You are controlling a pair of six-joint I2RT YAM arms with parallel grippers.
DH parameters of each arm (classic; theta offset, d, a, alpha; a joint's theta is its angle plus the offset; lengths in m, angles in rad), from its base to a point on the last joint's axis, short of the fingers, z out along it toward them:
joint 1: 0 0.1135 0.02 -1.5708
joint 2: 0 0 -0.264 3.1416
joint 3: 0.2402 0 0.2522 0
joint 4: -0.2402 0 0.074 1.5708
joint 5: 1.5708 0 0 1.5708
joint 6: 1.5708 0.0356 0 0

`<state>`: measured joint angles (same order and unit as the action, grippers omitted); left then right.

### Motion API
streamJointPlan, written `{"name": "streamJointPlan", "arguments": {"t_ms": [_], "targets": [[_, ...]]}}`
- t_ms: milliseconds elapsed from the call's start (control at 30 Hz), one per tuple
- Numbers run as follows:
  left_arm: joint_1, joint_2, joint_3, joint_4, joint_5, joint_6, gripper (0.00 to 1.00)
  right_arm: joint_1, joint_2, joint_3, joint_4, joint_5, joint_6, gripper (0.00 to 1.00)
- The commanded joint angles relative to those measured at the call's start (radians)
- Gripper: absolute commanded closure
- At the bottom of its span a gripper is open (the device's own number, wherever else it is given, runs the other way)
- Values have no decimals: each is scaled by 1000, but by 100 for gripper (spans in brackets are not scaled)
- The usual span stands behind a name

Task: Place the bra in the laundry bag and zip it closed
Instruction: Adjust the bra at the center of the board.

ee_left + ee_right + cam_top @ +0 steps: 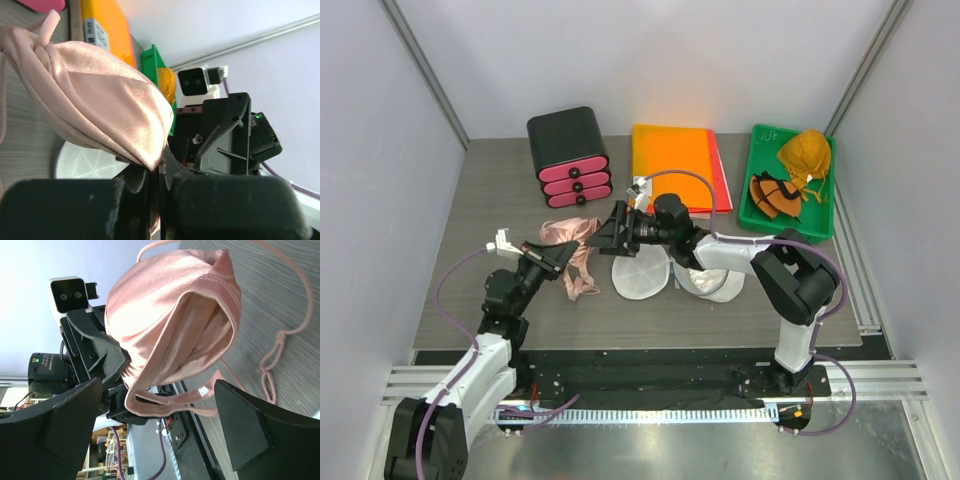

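The left gripper (160,172) is clamped on a fold of the pink bra (100,110), lifting one cup off the counter (495,195), probably so the other arm can take it. The right gripper (156,422) faces the cup with its jaws spread wide, gripping nothing. The laundry bag (640,278) lies open mid-counter, just beside the bra on the side toward the right edge.
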<state>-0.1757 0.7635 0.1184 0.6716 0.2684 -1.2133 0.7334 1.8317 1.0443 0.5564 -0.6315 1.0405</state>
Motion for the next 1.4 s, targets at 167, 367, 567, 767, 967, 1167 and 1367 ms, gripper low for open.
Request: {"name": "streamJointPlan", "arguments": {"t_ms": [167,367,567,767,967,1167,1367], "targets": [[-2,-10,-26,181,89,-109,100,32,46,13,275,94,135,2],[-4,-23,-52,200,132,-129,100,37,67,49,313,165,173,20],[-4,-44,-72,207,143,-127,100,37,75,31,416,179,226,68],[-2,-79,-48,116,161,-98,46,14,48,-10,430,193,251,99],[-4,-323,35,-223,131,61,9,-100,-28,-27,301,55,204,99],[-4,-546,90,-488,-40,204,0,-187,-135,-53,208,-184,110,99],[-2,-336,73,-199,67,247,0,-196,-241,-33,50,-289,47,99]]}}
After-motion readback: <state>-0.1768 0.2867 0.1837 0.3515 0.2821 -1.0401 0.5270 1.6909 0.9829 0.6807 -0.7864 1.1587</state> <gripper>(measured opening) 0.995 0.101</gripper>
